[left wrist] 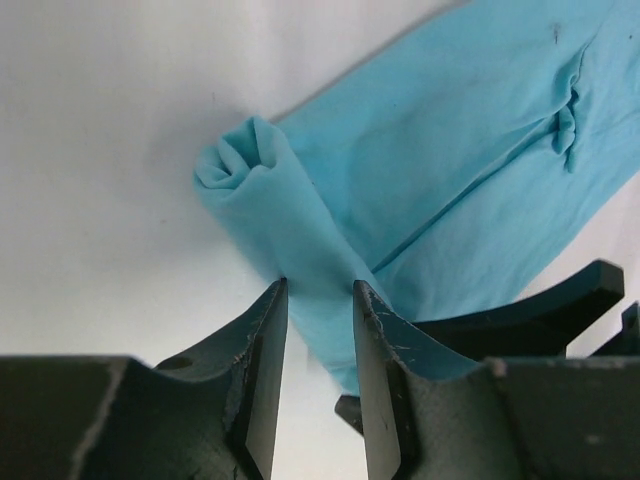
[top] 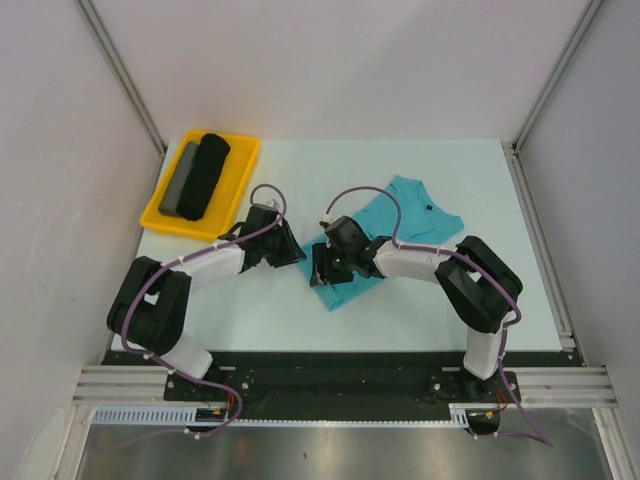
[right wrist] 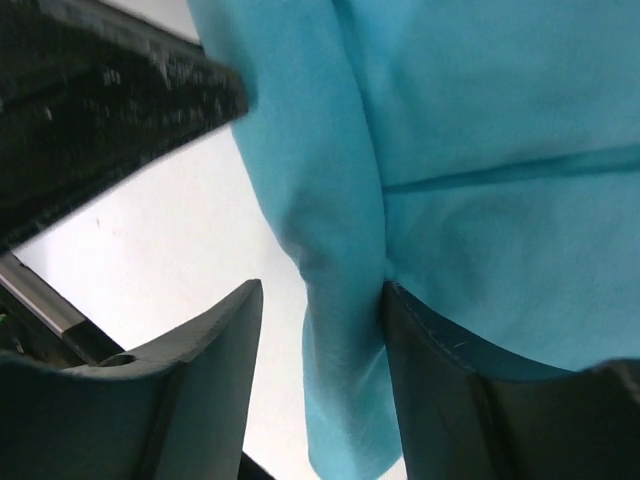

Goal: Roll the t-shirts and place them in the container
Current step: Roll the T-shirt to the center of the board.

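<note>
Right of the yellow tray [top: 238, 170], the teal t-shirt [top: 412, 212] is spread on the tabletop [top: 260, 312], its hem end wound into a roll [left wrist: 250, 175]. That roll lies under the part-open left jaws, while the right jaws are held wide about it, gripping nothing. Rolling is judged midway: a fresh right grip is called for, then further winding up the shirt.

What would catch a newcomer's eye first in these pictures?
The teal t-shirt lies at the centre, its near end wound into a roll. Both grippers meet there: the left gripper hovers part open over the roll, the right gripper stands open around it. A yellow tray far left holds a black roll and a grey roll.
</note>
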Controlling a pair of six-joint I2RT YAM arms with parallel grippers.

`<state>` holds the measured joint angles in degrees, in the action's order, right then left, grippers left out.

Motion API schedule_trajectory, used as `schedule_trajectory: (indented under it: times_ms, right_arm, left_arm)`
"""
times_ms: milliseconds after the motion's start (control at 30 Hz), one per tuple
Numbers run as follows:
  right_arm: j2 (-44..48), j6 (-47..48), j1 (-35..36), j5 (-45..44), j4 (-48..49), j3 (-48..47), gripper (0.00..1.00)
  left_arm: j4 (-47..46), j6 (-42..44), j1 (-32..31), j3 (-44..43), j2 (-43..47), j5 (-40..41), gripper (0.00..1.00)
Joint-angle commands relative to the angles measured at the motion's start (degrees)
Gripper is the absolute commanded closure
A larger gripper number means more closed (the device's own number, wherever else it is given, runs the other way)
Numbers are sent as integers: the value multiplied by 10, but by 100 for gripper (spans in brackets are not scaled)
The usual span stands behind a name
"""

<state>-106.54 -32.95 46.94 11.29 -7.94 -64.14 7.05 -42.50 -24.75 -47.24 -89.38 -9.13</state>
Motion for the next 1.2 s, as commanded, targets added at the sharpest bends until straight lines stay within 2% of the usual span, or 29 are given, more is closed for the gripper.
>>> schedule_trajectory:
  times_ms: [0,233,533,833,867,967,1000,1167]
  right_arm:
    - [32,8,19,-27,-51,9,42]
    - [56,25,37,-80,-79,16,33]
    - [83,18,54,-73,-92,29,39]
    - [93,8,52,-57,-92,48,40]
    - [95,6,52,-51,-88,49,41]
    - [97,0,49,-34,-81,54,52]
    - [99,-6,47,-27,-79,61,60]
    - [118,-35,14,16,-41,107,69]
  left_arm:
    - [2,-4,-6,-28,-2,20,62]
    - [8,-4,-6,-29,-5,23,62]
    - [11,-4,-6,-32,-7,26,62]
    - [10,-4,-6,-31,-8,26,62]
    - [9,-4,-6,-31,-9,25,62]
    - [9,-4,-6,-32,-10,24,62]
    - [9,-4,-6,-31,-11,24,62]
    - [9,-2,-6,-33,-11,23,62]
